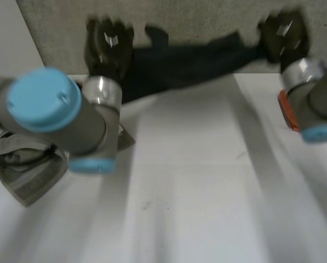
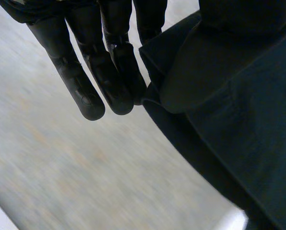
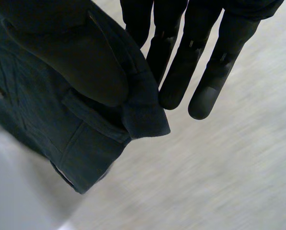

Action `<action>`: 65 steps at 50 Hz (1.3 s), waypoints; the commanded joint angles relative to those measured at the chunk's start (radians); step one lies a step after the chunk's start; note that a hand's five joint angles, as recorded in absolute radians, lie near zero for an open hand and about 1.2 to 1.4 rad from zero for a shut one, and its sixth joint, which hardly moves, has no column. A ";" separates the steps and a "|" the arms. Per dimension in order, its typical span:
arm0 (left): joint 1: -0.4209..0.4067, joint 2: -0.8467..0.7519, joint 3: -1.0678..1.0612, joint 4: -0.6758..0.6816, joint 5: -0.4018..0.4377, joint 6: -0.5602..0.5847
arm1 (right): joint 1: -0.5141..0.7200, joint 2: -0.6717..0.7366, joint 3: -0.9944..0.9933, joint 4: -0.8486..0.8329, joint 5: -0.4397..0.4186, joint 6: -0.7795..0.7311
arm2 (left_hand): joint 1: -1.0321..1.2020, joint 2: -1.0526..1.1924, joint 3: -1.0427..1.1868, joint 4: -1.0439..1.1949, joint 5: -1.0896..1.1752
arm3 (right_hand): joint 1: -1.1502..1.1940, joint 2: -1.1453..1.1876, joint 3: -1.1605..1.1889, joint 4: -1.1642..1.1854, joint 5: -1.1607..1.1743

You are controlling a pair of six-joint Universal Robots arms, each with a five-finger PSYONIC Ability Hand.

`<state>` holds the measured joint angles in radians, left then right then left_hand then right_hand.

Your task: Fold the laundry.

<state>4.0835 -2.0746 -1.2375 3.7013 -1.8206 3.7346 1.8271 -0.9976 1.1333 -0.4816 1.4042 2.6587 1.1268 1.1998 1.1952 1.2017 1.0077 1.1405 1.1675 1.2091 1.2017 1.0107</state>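
Observation:
A dark navy garment [image 1: 191,63] hangs stretched between my two hands above the white table [image 1: 196,181]. My left hand [image 1: 106,49] holds its left end and my right hand [image 1: 284,35] its right end. In the left wrist view the straight fingers [image 2: 85,81] lie beside a folded edge of the garment [image 2: 220,110], which the thumb presses from the other side. In the right wrist view the thumb [image 3: 76,57] pins a hemmed corner of the garment [image 3: 85,139] against the straight fingers [image 3: 181,72].
A grey-green cloth [image 1: 26,175] lies crumpled on the table under my left arm. An orange-red part [image 1: 287,112] shows beside my right arm. A grey wall stands beyond the table's far edge.

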 commanded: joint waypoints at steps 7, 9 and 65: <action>-0.046 -0.107 -0.325 -0.113 -0.019 -0.028 | 0.006 0.133 0.201 0.219 -0.039 -0.187 | 0.269 0.196 0.201 0.195 0.214 | 0.256 0.229 0.187 0.195 0.211; -0.055 -0.072 -0.356 -0.150 -0.026 -0.041 | 0.004 0.082 0.247 0.289 -0.037 -0.236 | 0.269 0.196 0.201 0.195 0.214 | 0.256 0.229 0.187 0.195 0.211; -0.345 0.567 -0.593 -0.954 -0.008 -0.162 | -0.236 -0.777 0.798 1.107 -0.149 -0.649 | 0.269 0.196 0.201 0.195 0.214 | 0.256 0.229 0.187 0.195 0.211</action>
<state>3.7578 -1.5045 -1.8283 2.7639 -1.8350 3.5734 1.6417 -1.7420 1.9296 0.5963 1.2880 2.0474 1.1268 1.2001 1.1958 1.2017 1.0077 1.1405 1.1675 1.2152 1.2020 1.0107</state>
